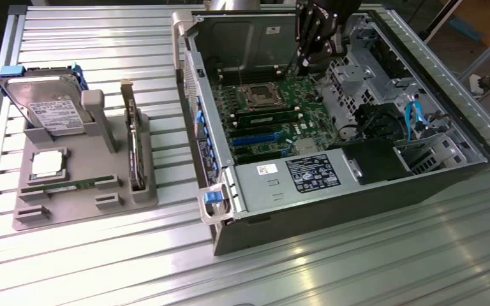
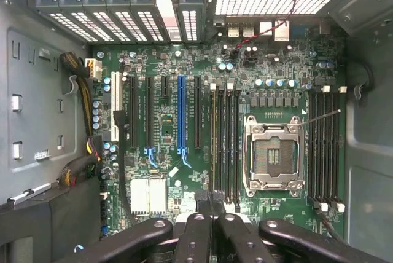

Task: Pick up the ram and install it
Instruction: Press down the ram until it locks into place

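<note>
Here the gripper (image 2: pixel 212 212) is hovering inside the computer case (image 1: pixel 330 213), over its motherboard (image 2: pixel 163 121), with its fingers pressing together; they are not pinching anything. A green ram (image 1: pixel 58 186) is lying in the grey tray (image 1: pixel 83 207) outside the case, on the exterior view's left.

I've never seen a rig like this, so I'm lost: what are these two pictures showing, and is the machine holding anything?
A black robot arm reaches into an open computer case on a ribbed metal table. One picture comes from a camera off the arm; the other from a camera on its wrist, looking past its black fingers at the green motherboard. A grey tray holds a silver hard drive, a square silver chip, a narrow green memory stick and a dark expansion card. The fingers are shut; they do not pinch anything.
</note>
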Motion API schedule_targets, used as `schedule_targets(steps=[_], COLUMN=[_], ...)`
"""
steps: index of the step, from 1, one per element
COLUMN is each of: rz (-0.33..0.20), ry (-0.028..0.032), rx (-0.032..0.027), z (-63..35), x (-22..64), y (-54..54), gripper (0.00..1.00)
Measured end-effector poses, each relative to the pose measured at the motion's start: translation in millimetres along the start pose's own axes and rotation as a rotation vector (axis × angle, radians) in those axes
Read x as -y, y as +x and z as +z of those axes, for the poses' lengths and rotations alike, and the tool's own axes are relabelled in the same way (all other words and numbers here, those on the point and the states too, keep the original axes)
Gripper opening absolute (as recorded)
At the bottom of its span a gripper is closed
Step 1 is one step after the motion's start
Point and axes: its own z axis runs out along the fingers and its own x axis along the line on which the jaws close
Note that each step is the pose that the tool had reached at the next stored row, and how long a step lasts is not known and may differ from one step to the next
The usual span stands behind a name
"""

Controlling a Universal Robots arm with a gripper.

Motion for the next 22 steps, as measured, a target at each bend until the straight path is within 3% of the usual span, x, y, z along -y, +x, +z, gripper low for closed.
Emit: schedule_targets(steps=[3,18,22], rz=[0.000,0.000,0.000], ry=[0.0000,-0.0001,-0.0001], rx=[0.0000,0.0000,0.0000], z=[-0.1,-1.2,-1.2], x=[1.4,33.6,36.9], y=[0.0,-0.1,-0.1], gripper=[0.11,0.11,0.11])
